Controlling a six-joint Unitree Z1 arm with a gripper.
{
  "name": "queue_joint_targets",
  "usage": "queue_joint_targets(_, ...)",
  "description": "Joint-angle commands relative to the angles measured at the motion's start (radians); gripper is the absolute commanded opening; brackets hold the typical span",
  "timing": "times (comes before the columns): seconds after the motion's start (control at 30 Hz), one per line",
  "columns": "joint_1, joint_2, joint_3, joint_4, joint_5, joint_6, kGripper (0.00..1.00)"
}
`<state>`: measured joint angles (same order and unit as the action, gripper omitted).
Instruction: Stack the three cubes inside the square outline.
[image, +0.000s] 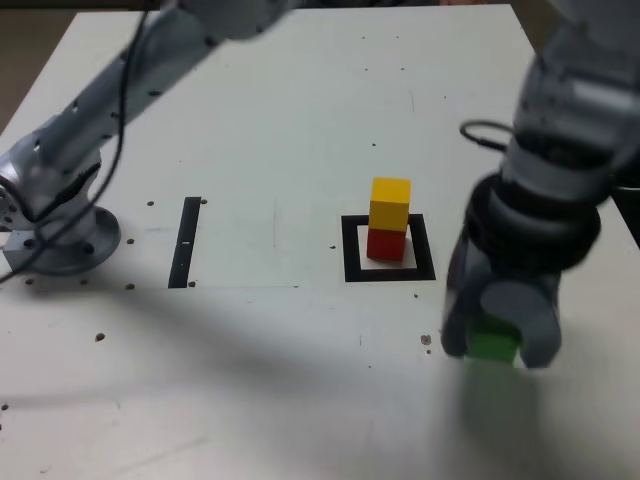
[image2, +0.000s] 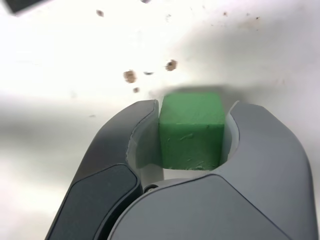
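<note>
At the lower right of the exterior view, the gripper (image: 497, 335) clamps the green cube (image: 493, 345), which should rise clear before settling squarely atop the yellow cube (image: 390, 203) at centre.

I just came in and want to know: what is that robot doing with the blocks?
The robot arm is building a little tower. A yellow cube already sits on a red cube inside the black square outline on the white table. Now the gripper has closed its jaws on a green cube, off to the exterior view's right of the square and nearer the camera. That cube is not on the tower yet.
</note>
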<state>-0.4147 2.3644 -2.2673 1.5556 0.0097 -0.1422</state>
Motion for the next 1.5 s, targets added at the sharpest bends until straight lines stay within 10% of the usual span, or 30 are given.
queue_joint_targets(0.0,0.038,-0.129,0.062,0.013,0.007,0.044,0.09)
queue_joint_targets(0.3,0.271,-0.42,0.315,0.032,0.045,0.261,0.09)
queue_joint_targets(0.6,0.44,-0.492,0.373,0.031,0.064,0.369,0.09)
queue_joint_targets(1.47,0.312,-0.391,0.437,-0.067,0.023,0.239,0.09)
